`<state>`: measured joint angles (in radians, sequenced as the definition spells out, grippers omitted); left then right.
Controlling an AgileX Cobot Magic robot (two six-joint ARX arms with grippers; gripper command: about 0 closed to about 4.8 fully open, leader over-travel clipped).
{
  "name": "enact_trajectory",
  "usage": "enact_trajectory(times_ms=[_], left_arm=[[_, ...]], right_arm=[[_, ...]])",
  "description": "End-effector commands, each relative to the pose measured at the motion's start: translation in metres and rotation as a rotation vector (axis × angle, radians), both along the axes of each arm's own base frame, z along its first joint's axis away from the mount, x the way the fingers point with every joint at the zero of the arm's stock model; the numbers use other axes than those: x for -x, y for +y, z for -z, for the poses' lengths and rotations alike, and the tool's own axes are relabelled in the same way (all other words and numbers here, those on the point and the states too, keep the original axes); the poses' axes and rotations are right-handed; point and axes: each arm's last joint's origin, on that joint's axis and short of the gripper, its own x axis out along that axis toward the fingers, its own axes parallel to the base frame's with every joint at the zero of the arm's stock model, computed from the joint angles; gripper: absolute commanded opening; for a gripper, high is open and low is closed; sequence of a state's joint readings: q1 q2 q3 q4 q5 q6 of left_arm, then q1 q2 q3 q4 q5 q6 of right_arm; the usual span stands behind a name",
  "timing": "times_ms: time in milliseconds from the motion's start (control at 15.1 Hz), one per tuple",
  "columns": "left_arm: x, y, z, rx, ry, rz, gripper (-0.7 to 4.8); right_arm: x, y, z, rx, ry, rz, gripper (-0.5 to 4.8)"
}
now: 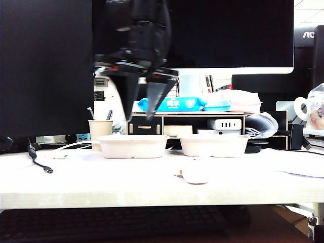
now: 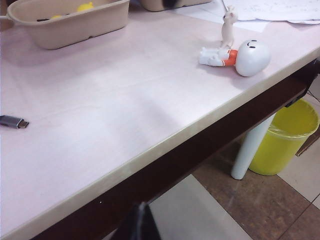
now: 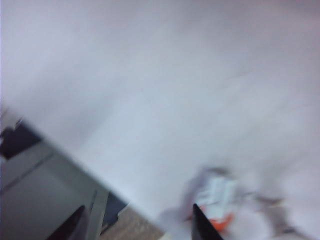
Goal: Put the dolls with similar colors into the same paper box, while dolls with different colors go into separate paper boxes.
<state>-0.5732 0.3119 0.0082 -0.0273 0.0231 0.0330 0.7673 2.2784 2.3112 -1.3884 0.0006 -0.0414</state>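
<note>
Lying near the table's (image 1: 152, 190) front edge, the white doll (image 1: 195, 175) is sitting outside both paper boxes (image 1: 134, 146), the right gripper (image 1: 144, 104) is hanging spread above, and the left gripper's (image 2: 137, 225) jaws are shut.

The front strip of the worktop (image 1: 101, 177) lies bare except for the white doll (image 1: 195, 175) and a small cat figurine near its front edge, right of centre. Behind it the 2 paper boxes (image 1: 132, 146) (image 1: 213, 145) stand side by side with a narrow gap between them. The right hand (image 1: 143, 101) hangs above the open tabletop in front of the boxes, its jaws apart, well clear of their rims. A paper cup (image 1: 99, 132) just left of the left box, a cable plug (image 1: 48, 170) further left, and the shelf (image 1: 152, 123) behind crowd the back.
</note>
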Motion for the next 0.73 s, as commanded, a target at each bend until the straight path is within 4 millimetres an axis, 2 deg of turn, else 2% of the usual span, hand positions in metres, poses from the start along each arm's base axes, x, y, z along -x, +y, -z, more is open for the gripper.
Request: enact_trajectory(times_ms=[66,264,396,528,660,726], left_arm=[[0.0,0.0,-0.001,0.001,-0.008,0.001,-0.05],[0.0,0.0,-0.001,0.001,-0.008,0.001,-0.05],[0.0,0.0,-0.001,0.0,-0.008,0.001,-0.05],[0.0,0.0,-0.001,0.001,-0.009,0.001,-0.05],[0.0,0.0,-0.002,0.005,-0.014,0.001,-0.05],[0.0,0.0,-0.002,0.005,-0.015,0.001,-0.05]], right_arm=[[0.029,-0.005,-0.023,0.018,-0.043,-0.013,2.64],[0.063,-0.036,-0.076,-0.035,-0.141,0.028,2.61],[0.094,-0.07,-0.105,-0.068,-0.191,0.049,2.61],[0.121,-0.098,-0.103,-0.056,-0.188,0.061,2.61],[0.147,-0.116,-0.083,-0.129,-0.247,0.057,2.61],[0.159,-0.122,-0.061,-0.239,-0.324,0.063,2.61]])
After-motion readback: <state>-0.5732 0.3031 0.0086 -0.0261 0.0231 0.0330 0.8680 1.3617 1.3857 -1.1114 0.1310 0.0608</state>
